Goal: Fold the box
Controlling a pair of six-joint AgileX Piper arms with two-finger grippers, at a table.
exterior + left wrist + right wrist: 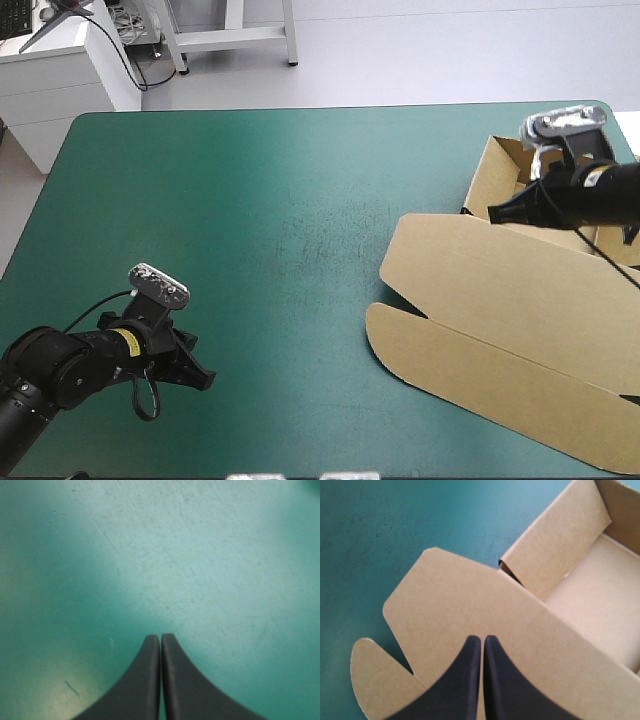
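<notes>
Box (480, 290) beneath closed right end effector (482, 639)

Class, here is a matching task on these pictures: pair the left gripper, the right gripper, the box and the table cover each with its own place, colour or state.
Things:
1 left gripper
2 right gripper
3 box
4 cover

Descriptions:
a brown, part raised into walls, part lying flat
b shut, over bare cover
c teal-green
d shut, over the box

Pairs: 1-b; 2-d; 3-a; 4-c
</notes>
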